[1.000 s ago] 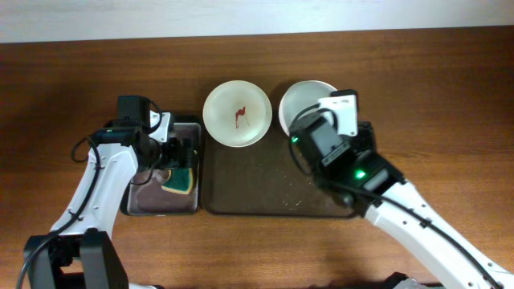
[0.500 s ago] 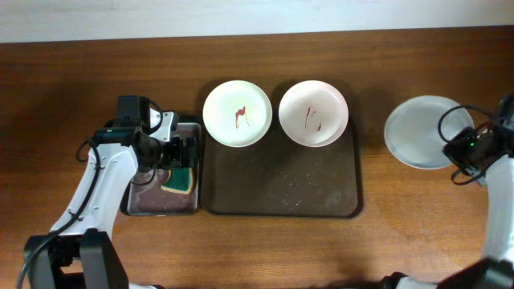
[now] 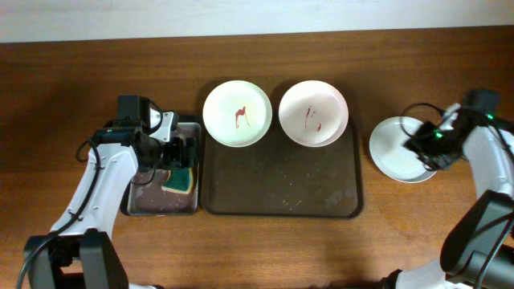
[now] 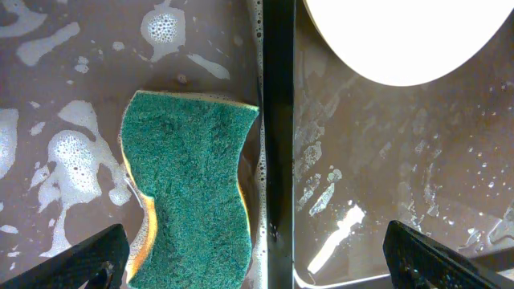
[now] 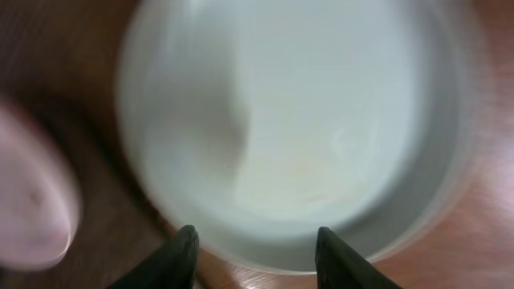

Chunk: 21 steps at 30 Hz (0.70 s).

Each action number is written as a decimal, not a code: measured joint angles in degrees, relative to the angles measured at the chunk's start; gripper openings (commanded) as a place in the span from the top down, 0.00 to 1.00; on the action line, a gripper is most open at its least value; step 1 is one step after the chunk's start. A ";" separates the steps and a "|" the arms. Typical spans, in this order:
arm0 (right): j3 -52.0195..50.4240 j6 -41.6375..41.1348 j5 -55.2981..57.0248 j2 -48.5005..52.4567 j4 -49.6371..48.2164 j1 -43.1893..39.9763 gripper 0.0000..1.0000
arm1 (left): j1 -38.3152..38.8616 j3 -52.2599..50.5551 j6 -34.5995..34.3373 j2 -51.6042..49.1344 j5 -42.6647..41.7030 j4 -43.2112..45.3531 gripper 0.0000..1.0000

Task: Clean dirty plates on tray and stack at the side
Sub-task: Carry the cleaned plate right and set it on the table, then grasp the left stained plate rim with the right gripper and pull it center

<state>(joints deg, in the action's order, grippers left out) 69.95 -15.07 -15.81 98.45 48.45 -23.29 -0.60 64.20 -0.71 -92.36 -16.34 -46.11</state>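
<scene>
Two white plates lie at the far end of the dark brown tray (image 3: 281, 193), the left one (image 3: 237, 113) and the right one (image 3: 313, 113), each with red smears at its centre. The pale mint plate (image 3: 389, 152) lies on the table right of the tray, with no smear showing. My right gripper (image 3: 428, 146) is over it. In the blurred right wrist view the fingers (image 5: 259, 255) are apart over the plate's near rim (image 5: 297, 120). My left gripper (image 4: 261, 265) is open above a green sponge (image 4: 193, 177) and the small black tray's rim (image 4: 277, 120).
The small black tray (image 3: 136, 205) with foamy water holds the sponge (image 3: 181, 181) left of the brown tray. A white plate's edge (image 4: 393, 40) and the wet brown tray floor (image 4: 385, 177) show in the left wrist view. Bare wooden table lies around.
My right arm left the tray and went to the right side. The mint plate now lies lower and further left than half a second ago. The left arm has not moved.
</scene>
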 measured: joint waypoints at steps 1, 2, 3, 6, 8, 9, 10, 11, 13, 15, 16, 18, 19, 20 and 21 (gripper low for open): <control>2.10 3.15 -1.44 -0.02 1.40 4.55 0.44 | 0.00 0.00 0.00 0.00 0.00 -0.02 0.01; 3.96 5.16 -2.16 0.00 2.21 7.91 0.42 | 0.00 0.00 0.00 0.00 0.02 0.00 0.00; 6.75 8.57 -2.73 0.02 4.00 12.00 0.40 | 0.00 0.00 0.00 0.00 0.00 -0.02 0.00; 12.98 14.25 -3.78 -0.02 0.26 24.57 0.39 | 0.00 0.00 0.00 0.00 0.00 0.00 0.01; 13.18 15.15 -3.28 -0.04 -2.93 28.50 0.35 | 0.00 0.00 0.00 0.00 0.00 0.00 0.01; 13.33 15.39 -2.08 0.13 -8.55 30.77 0.34 | 0.00 0.00 0.00 0.00 0.00 -0.11 0.01; 13.49 15.61 -0.94 0.11 -12.20 34.07 0.32 | 0.00 0.00 0.00 0.00 0.00 -0.02 0.01; 13.46 15.72 -0.04 0.20 -14.75 36.37 0.31 | 0.00 0.04 0.00 0.00 0.00 0.00 0.01; 13.51 15.80 1.22 0.94 -20.06 39.58 0.31 | 0.00 0.07 0.00 0.00 0.00 0.02 0.01; 13.62 15.98 1.70 4.55 -25.24 41.75 0.31 | 0.00 0.09 0.00 0.00 0.00 0.02 0.01; 13.62 16.02 1.86 7.50 -28.68 42.29 0.31 | 0.00 0.11 0.00 0.00 0.02 0.07 0.00; 13.62 16.00 2.32 12.61 -32.96 42.64 0.32 | 0.00 0.11 0.00 0.00 -0.02 -0.13 0.01; 13.62 16.04 2.51 14.58 -34.71 42.77 0.32 | 0.00 0.11 0.00 0.00 -0.02 -0.26 0.01; 13.62 16.13 2.56 16.61 -36.30 42.95 0.33 | 0.00 0.11 0.00 0.00 0.02 -0.35 0.01; 13.62 16.17 2.69 18.91 -37.73 43.23 0.36 | 0.00 0.11 0.00 0.00 0.00 -0.70 0.01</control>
<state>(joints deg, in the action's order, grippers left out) 83.57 1.10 -13.13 117.36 10.72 19.94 -0.60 64.31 -0.71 -92.36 -16.34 -46.81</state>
